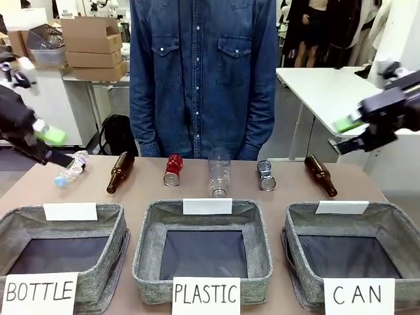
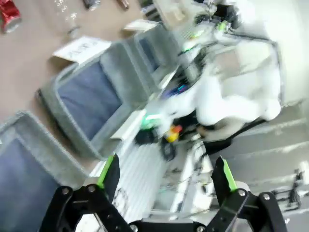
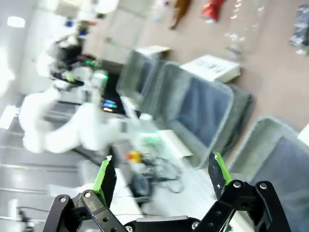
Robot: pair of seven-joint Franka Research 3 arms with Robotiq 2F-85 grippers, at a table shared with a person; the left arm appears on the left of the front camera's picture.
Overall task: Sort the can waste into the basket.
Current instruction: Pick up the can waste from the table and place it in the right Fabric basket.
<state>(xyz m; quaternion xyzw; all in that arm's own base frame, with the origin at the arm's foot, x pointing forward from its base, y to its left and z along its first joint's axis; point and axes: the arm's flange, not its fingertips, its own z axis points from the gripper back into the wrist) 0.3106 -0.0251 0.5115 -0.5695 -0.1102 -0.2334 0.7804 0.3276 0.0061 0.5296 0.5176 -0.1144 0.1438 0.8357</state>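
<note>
Left claw (image 1: 61, 148) is wide open and holds nothing. It hangs over the table's (image 1: 26, 187) 9 o'clock edge, blurred, with its arm cut off by the frame. The left wrist view shows the same claw (image 2: 166, 175) with its jaws apart and only smeared background between them.

Right claw (image 1: 342, 136) is also wide open and empty, up at 3 o'clock off the table's right end. It is blurred, and its arm runs out of frame. The right wrist view shows the claw (image 3: 160, 174) spread with nothing in it.

A crushed bottle (image 1: 71, 168) lies just at 5 o'clock of the left claw; whether they touch is unclear.

Red can (image 1: 173, 169) lies on the table at 11 o'clock of the PLASTIC basket (image 1: 146, 252). Silver can (image 1: 265, 175) lies at 1 o'clock of that basket, with a clear bottle (image 1: 218, 174) between the cans.

CAN basket (image 1: 396, 224) sits at 5 o'clock, cut off at the right and bottom edges. Its dark inside is partly hidden by its near wall and sign.

The wrist views catch the red can (image 2: 9, 16) (image 3: 212, 8) clipped at the top edge and too smeared for detail.
</note>
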